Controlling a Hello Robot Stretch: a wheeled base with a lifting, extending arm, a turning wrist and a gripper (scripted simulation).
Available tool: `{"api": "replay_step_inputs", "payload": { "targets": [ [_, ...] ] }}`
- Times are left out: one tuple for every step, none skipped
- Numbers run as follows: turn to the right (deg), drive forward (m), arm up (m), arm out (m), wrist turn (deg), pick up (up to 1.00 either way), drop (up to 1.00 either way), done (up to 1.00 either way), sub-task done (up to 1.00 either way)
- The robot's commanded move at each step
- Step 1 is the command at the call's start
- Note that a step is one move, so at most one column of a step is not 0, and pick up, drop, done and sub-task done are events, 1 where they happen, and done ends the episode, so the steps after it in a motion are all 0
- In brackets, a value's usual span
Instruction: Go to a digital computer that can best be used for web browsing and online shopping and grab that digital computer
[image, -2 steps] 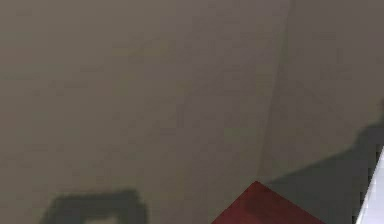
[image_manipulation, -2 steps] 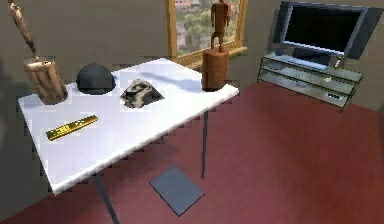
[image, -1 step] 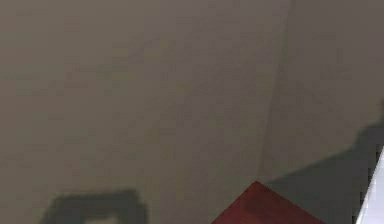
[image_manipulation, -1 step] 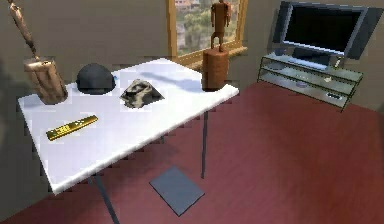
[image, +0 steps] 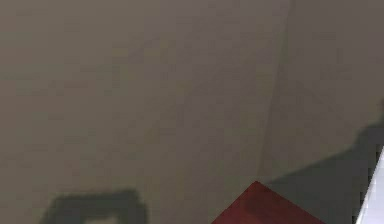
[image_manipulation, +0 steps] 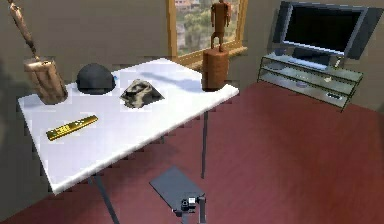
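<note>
A flat grey slab (image_manipulation: 172, 185), possibly a closed laptop, lies on the red floor under the white table's (image_manipulation: 120, 135) near edge in the arm side view. Right beside it, at the bottom edge, the arm's end shows with its small white marked squares, and the gripper (image_manipulation: 184, 208) sits against the slab's near corner. I cannot tell whether the gripper holds anything or touches the slab.
On the table stand a wooden carving (image_manipulation: 43, 75), a dark dome (image_manipulation: 95, 78), a grey-white lump (image_manipulation: 141, 92), a yellow bar (image_manipulation: 72, 127) and a brown cylinder with a figure (image_manipulation: 216, 62). A TV (image_manipulation: 322, 32) on a glass stand lies far right. A beige wall (image: 150, 90) is close ahead.
</note>
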Motion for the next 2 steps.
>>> {"api": "replay_step_inputs", "payload": {
  "targets": [
    [0.0,0.0,0.0,0.0,45.0,0.0,0.0,0.0,0.0],
    [0.0,0.0,0.0,0.0,45.0,0.0,0.0,0.0,0.0]
  ]
}}
